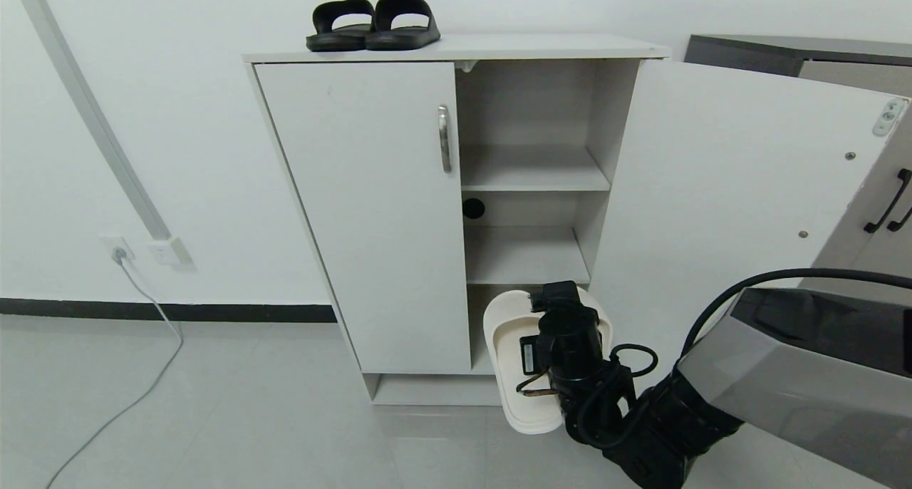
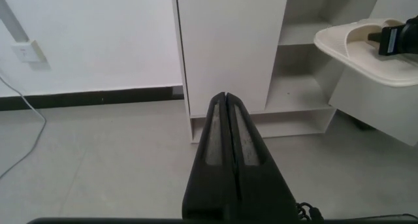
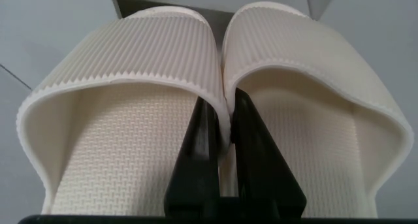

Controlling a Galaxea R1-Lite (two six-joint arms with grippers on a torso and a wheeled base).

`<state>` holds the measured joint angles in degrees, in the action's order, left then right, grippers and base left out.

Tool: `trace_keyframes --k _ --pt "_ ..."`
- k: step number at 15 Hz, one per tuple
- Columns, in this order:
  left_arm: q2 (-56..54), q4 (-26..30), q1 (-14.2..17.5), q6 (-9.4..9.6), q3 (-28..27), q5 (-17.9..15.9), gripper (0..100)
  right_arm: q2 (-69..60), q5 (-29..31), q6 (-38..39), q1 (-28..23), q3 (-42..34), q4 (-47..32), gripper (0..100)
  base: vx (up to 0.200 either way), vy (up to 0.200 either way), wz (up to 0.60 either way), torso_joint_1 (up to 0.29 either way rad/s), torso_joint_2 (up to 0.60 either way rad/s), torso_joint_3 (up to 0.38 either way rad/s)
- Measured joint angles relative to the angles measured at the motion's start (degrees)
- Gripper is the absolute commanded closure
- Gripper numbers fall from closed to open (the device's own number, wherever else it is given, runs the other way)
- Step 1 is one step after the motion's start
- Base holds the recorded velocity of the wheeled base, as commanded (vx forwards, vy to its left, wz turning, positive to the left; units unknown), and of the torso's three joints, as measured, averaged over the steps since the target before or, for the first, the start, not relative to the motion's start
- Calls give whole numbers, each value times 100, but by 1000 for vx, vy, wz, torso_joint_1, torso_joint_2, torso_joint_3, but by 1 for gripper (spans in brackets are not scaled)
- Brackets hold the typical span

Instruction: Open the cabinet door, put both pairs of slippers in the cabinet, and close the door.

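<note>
The white cabinet (image 1: 456, 47) has its right door (image 1: 727, 189) swung open and its left door (image 1: 370, 211) closed. A black pair of slippers (image 1: 374, 24) rests on the cabinet top. My right gripper (image 1: 548, 332) is shut on the cream pair of slippers (image 1: 509, 346), pinching their inner strap edges (image 3: 225, 116) together, in front of the cabinet's bottom opening. The cream slippers (image 2: 362, 48) also appear in the left wrist view. My left gripper (image 2: 225, 103) is shut on nothing, well above the floor, facing the cabinet.
Three shelves (image 1: 531, 172) inside the open half hold nothing. A grey cabinet (image 1: 855, 61) with black handles stands behind the open door. A wall socket with a grey cable (image 1: 153, 311) is at the left. Grey tiled floor (image 1: 214, 418) lies open in front.
</note>
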<state>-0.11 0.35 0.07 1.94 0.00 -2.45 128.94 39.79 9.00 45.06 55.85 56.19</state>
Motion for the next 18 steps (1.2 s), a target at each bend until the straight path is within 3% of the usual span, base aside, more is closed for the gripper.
trace_keyframes --k 7,9,12,18 --pt "0 0 0 -2 0 -1 100 127 57 -11 -5 254 105 100 0 0 0 3 2 -193" --pt "1 0 0 9 0 0 100 96 80 -273 6 223 764 100 0 0 0 5 2 -195" --pt "1 0 -2 11 0 0 100 83 126 -1298 -30 -11 2125 100 0 0 0 2 2 -199" --pt "4 -2 0 17 0 -1 100 215 121 -1232 -195 -111 2233 100 0 0 0 2 0 -48"
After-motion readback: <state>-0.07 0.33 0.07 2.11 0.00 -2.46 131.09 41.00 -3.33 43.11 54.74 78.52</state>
